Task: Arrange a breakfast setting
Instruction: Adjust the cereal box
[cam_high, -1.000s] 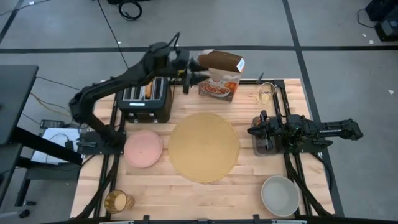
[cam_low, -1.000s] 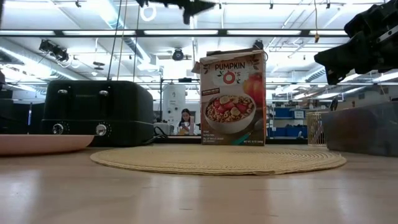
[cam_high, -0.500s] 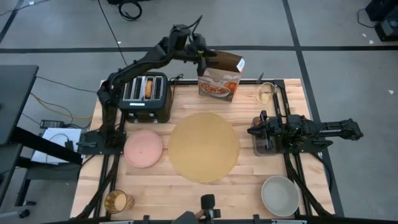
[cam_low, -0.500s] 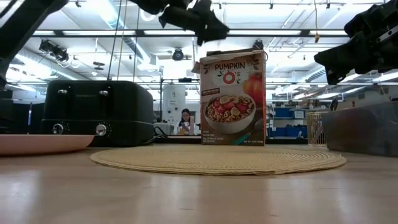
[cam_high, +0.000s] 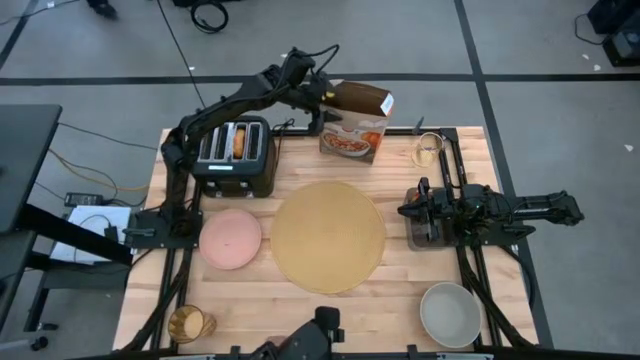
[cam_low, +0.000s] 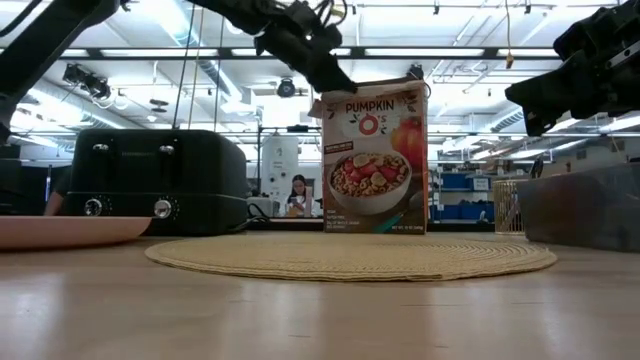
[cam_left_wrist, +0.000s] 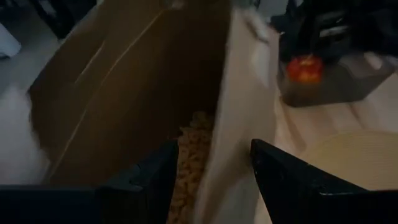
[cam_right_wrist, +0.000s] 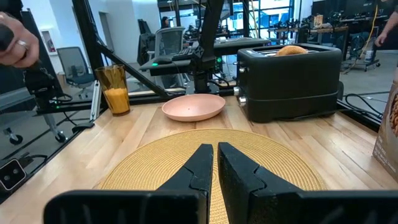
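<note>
An open cereal box (cam_high: 355, 122) stands at the table's far edge. My left gripper (cam_high: 322, 97) is open at the box's top; in the left wrist view (cam_left_wrist: 214, 144) one finger is over the cereal (cam_left_wrist: 193, 152) and the other outside the box. The tan placemat (cam_high: 328, 236) lies mid-table, with the pink plate (cam_high: 231, 239) to its left. The amber glass (cam_high: 188, 323) is near left and the grey bowl (cam_high: 450, 313) near right. Toasted bread (cam_high: 240, 143) sticks up from the toaster. The red apple (cam_left_wrist: 305, 68) sits in a grey tray. My right gripper (cam_right_wrist: 215, 149) is shut above that tray. The spoon is hidden. My left gripper comes slanting down from the table's left onto the box's open top. Its open fingers stand on either side of the box's wall (cam_left_wrist: 239, 112), one over the inside, one outside. I cannot tell whether they touch the wall. The box stands upright on the table.
The black toaster (cam_high: 235, 158) stands far left beside the box. A small clear cup (cam_high: 427, 150) is at the far right. The grey tray (cam_high: 432, 232) lies under my right gripper. A person's hand with a dark object (cam_high: 318, 335) shows at the near edge.
My left gripper has come down from above the box's left side onto the box's open top. A person's hand has come in at the table's near edge.
</note>
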